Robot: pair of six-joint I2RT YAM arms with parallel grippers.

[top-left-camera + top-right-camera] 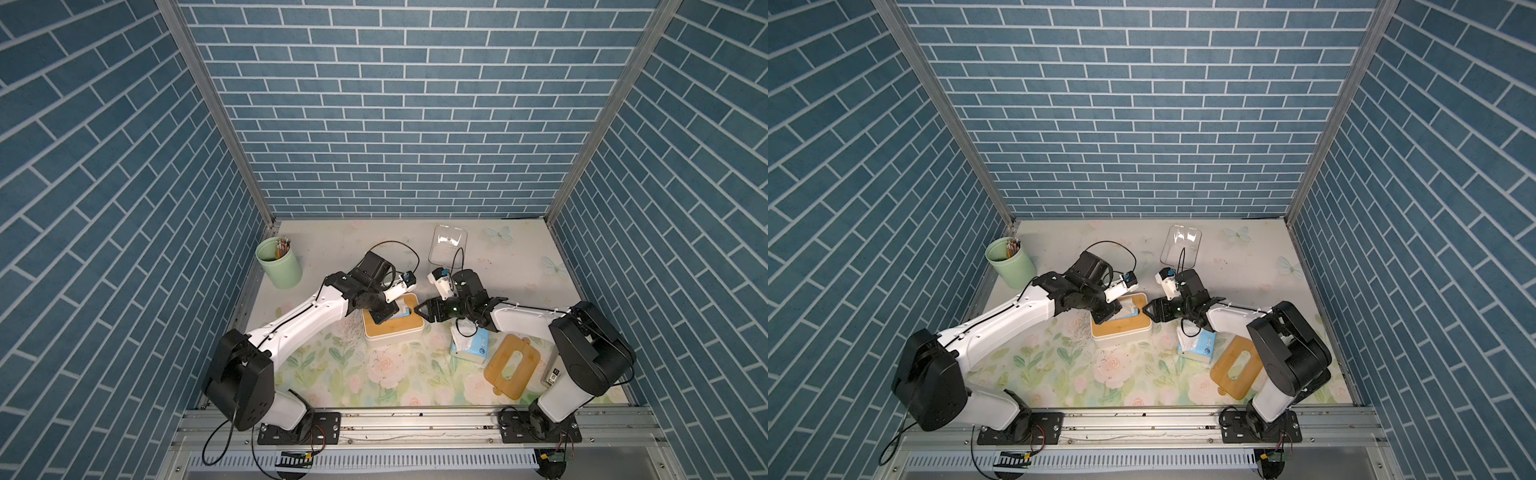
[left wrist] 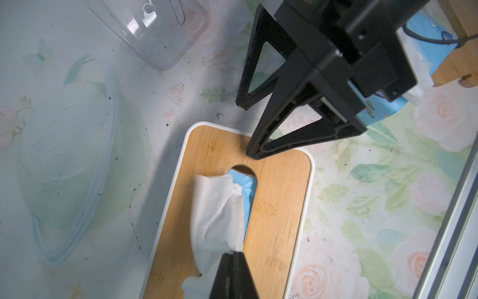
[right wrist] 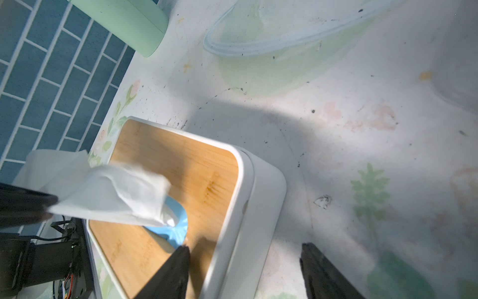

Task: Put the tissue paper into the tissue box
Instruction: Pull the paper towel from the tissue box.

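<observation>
The tissue box (image 1: 395,328) is a white box with a bamboo lid, standing mid-table in both top views (image 1: 1125,328). A white tissue paper (image 2: 217,214) rises out of the lid's oval slot over a blue pack inside. My left gripper (image 2: 234,252) is shut on the tissue's upper end, just above the lid (image 1: 381,316). My right gripper (image 3: 245,247) is open at the box's right end. One of its fingers (image 3: 178,261) is over the lid by the slot, and the other stands off the box wall (image 3: 258,186).
A blue tissue pack (image 1: 469,343) with loose tissue lies right of the box under the right arm. A spare bamboo lid (image 1: 513,365) lies front right. A green cup of pencils (image 1: 278,264) stands back left, and a clear plastic container (image 1: 449,245) at the back.
</observation>
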